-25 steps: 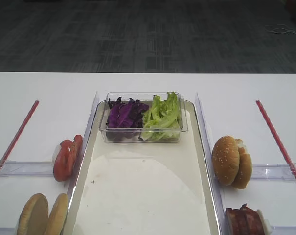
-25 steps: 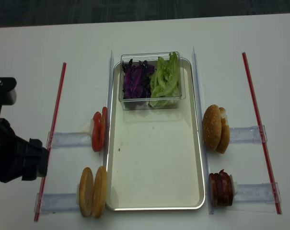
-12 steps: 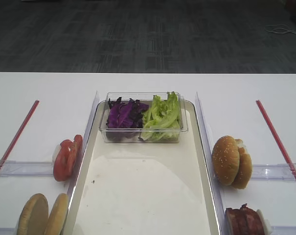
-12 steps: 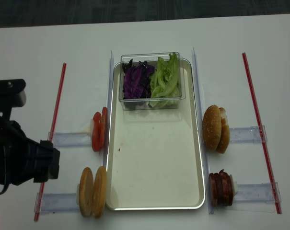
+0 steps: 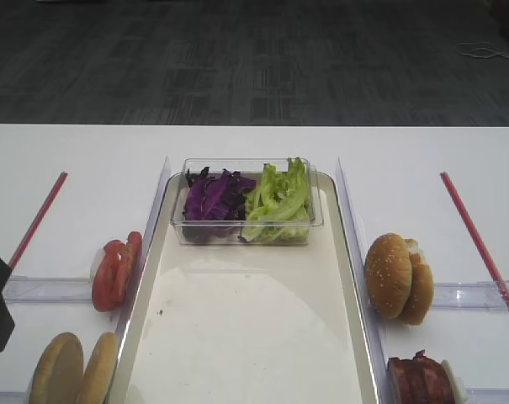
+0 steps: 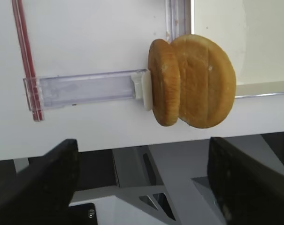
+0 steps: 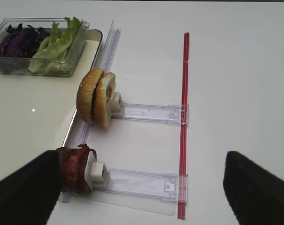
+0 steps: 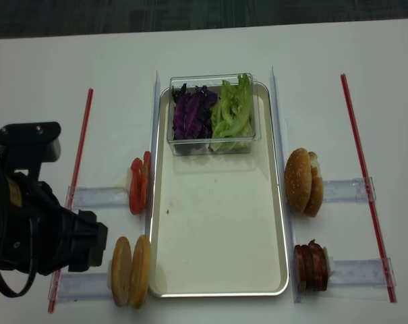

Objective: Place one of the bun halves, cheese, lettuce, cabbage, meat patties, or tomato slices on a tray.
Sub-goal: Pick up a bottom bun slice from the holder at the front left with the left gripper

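Nearby, left claw [image 6: 142, 183] spread wide beside plain bun halves [image 6: 192, 80], grasping nothing.

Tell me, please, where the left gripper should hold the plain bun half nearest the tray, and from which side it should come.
Grip the bun half across its two flat faces, near the top edge, coming from above. It stands on edge beside its twin, so only the rim is free. The left gripper looks open wide enough.

clear box [image 8: 210, 138]; red strips [image 8: 355, 128]; sesame buns [image 8: 299, 179]
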Robot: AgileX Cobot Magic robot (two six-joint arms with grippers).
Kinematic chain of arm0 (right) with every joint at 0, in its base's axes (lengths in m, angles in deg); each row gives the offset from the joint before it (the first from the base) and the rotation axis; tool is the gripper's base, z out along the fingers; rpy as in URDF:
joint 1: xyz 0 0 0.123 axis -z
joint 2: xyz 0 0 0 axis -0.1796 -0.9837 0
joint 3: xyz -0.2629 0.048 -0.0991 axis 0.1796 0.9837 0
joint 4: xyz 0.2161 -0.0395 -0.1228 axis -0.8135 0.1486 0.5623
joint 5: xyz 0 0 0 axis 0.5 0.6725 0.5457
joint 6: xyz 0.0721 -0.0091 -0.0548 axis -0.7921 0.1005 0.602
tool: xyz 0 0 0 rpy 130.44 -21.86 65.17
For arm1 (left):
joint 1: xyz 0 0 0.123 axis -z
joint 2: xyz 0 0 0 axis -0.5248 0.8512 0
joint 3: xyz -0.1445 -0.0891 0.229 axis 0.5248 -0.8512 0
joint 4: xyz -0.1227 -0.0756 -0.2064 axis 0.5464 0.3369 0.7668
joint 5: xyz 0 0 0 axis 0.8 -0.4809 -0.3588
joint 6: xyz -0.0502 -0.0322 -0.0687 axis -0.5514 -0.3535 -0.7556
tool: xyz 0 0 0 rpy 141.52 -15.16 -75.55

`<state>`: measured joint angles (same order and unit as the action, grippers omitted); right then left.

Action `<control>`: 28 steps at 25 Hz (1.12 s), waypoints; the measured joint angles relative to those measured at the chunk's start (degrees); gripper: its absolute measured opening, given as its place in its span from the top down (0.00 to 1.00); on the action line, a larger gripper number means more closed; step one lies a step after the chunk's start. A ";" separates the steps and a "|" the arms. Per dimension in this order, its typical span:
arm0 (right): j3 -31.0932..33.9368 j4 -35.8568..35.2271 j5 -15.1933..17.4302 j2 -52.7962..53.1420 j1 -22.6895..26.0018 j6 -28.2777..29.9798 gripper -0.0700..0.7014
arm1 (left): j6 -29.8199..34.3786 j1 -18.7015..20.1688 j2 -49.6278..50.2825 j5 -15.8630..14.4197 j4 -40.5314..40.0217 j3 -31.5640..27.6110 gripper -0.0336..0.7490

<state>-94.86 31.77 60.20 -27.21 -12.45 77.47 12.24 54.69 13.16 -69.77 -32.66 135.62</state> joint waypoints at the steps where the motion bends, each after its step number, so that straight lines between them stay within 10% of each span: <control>1: 0.00 0.00 0.00 0.00 0.00 0.00 0.02 | -0.45 0.93 0.79 0.00 0.00 0.00 0.24; 28: 0.00 0.00 0.00 0.00 0.00 -0.26 0.03 | -23.84 24.80 20.53 12.41 -6.83 4.55 0.33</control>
<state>-94.86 31.77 60.20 -27.21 -12.45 77.21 -11.61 79.49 33.69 -57.37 -39.49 140.17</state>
